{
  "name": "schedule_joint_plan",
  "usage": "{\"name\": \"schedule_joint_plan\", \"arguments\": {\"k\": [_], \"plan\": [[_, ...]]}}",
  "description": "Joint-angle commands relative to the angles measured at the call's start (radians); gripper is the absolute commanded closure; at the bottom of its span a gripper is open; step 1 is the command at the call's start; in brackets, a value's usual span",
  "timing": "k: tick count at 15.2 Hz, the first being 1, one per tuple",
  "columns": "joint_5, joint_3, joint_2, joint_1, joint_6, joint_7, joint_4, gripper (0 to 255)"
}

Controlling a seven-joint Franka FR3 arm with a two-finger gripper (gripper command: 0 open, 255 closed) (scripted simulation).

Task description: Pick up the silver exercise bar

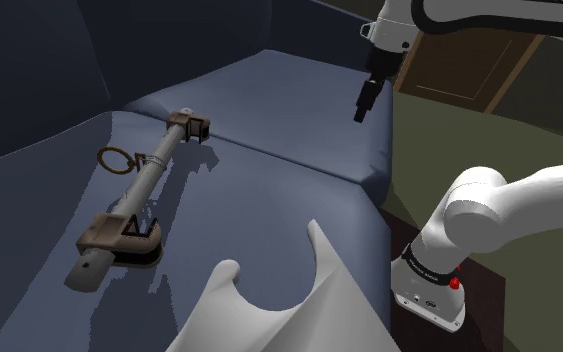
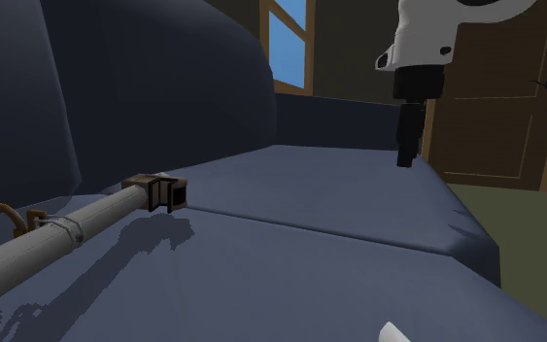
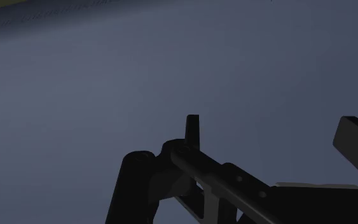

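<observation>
Grey exercise bar (image 1: 149,175) laid on the blue sofa seat (image 1: 269,190), with the gripper (image 1: 361,112) held in the air well apart from it.

The bar is seen lying flat on the cushion at the shoulder view's left, one end near and the other pointed toward the far backrest (image 1: 29,70). A brown bracket (image 1: 190,126) is fitted at its far end and a second, darker one (image 1: 119,235) near its near end. A brown ring (image 1: 117,158) is placed just beside the shaft. In the second exterior view the bar (image 2: 67,228) is shown at the left, with the gripper (image 2: 405,160) hung over the far right of the seat before a brown door (image 2: 495,97). In the wrist view the jaws of the gripper (image 3: 273,130) are spread, with nothing but cushion between them. A white curved shape (image 1: 269,310) is seen at the near edge.
</observation>
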Motion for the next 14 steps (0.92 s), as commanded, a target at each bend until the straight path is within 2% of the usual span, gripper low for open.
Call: {"name": "schedule_joint_plan", "arguments": {"k": [1,7,14], "plan": [[0.000,0.000,0.000,0.000,0.000,0.000,0.000,0],[0.107,0.142,0.028,0.030,0.020,0.215,0.012,0],[0.206,0.305,0.131,0.049,0.064,0.462,0.091,0]]}}
